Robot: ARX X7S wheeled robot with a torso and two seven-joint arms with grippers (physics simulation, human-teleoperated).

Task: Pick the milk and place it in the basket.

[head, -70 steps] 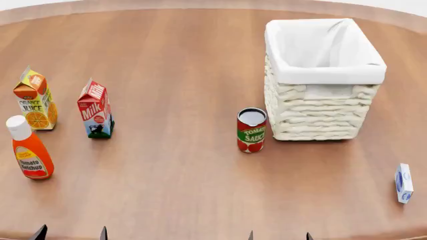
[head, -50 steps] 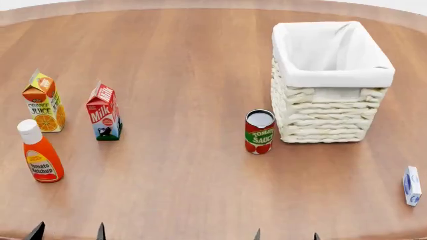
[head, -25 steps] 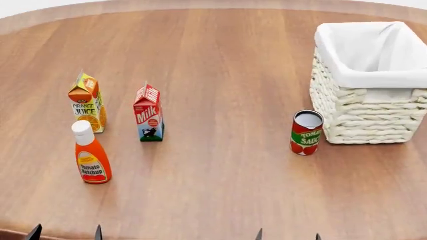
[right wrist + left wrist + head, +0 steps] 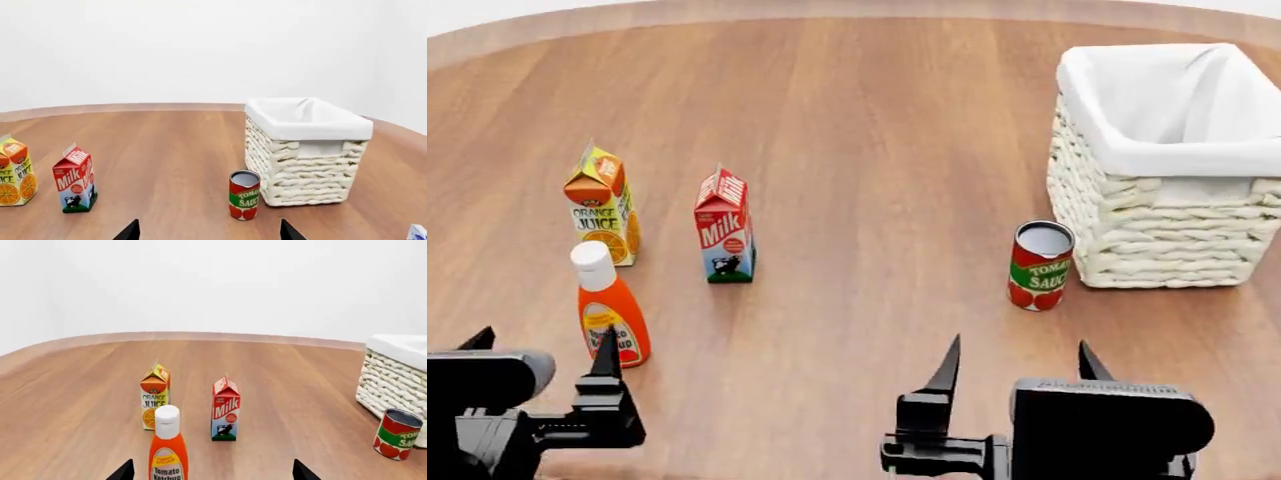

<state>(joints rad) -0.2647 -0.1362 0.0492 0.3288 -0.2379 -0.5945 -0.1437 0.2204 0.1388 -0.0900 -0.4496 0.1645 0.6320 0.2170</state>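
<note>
The milk carton [image 4: 725, 227], red top and pale blue base with a cow, stands upright left of centre on the wooden table; it also shows in the left wrist view [image 4: 225, 409] and right wrist view [image 4: 75, 179]. The wicker basket [image 4: 1154, 230] with white lining stands at the far right, also in the right wrist view [image 4: 303, 172] and partly in the left wrist view [image 4: 393, 382]. My left gripper [image 4: 541, 350] is open and empty, near the table's front edge, in front of the ketchup bottle. My right gripper [image 4: 1018, 362] is open and empty at the front, right of centre.
An orange juice carton [image 4: 601, 205] stands left of the milk. A tomato ketchup bottle [image 4: 610, 306] stands in front of it, just ahead of my left gripper. A tomato sauce can [image 4: 1041, 266] stands beside the basket's front left corner. A small white-and-blue box [image 4: 417, 232] lies far right.
The head view shifted left, then both arms rose into view at the bottom, grippers open. The objects on the table have not moved.
</note>
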